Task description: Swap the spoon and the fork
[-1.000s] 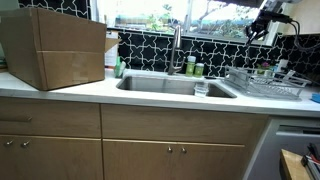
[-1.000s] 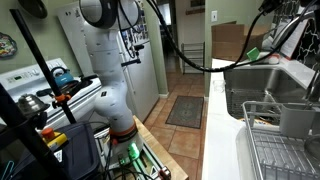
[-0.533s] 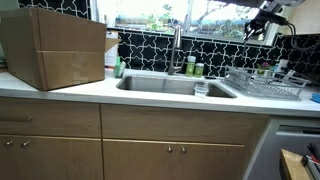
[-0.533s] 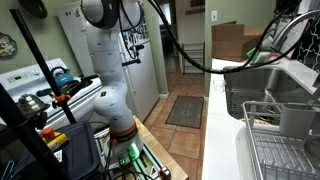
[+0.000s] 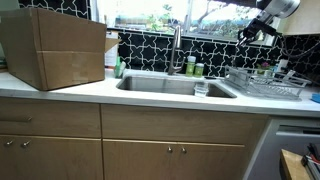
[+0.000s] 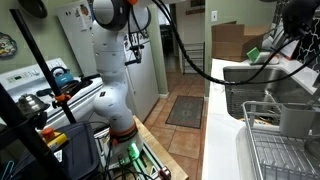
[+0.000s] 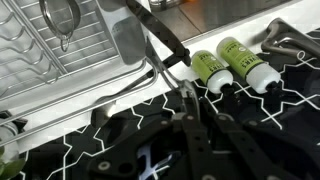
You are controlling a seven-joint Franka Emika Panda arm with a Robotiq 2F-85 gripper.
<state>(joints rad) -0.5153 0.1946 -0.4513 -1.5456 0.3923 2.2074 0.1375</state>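
Observation:
In the wrist view my gripper [image 7: 186,97] has its dark fingers pressed together on a thin metal utensil [image 7: 160,62] that sticks out past the tips. I cannot tell whether it is the spoon or the fork. Below it are the dish rack [image 7: 40,60] and a grey utensil holder [image 7: 128,38]. In the first exterior view the gripper [image 5: 250,32] [image 6: 270,47] hangs high over the counter behind the sink, left of the dish rack [image 5: 265,86]. The other utensil is not clearly visible.
Two green bottles [image 7: 232,66] stand by the black patterned backsplash near the faucet [image 5: 176,48]. A sink [image 5: 170,86] is set in the counter, with a glass [image 5: 201,88] at its edge. A large cardboard box [image 5: 55,47] stands at the far end.
The arm has swung left and slightly down, carrying the gripper from above the dish rack toward the faucet and bottles.

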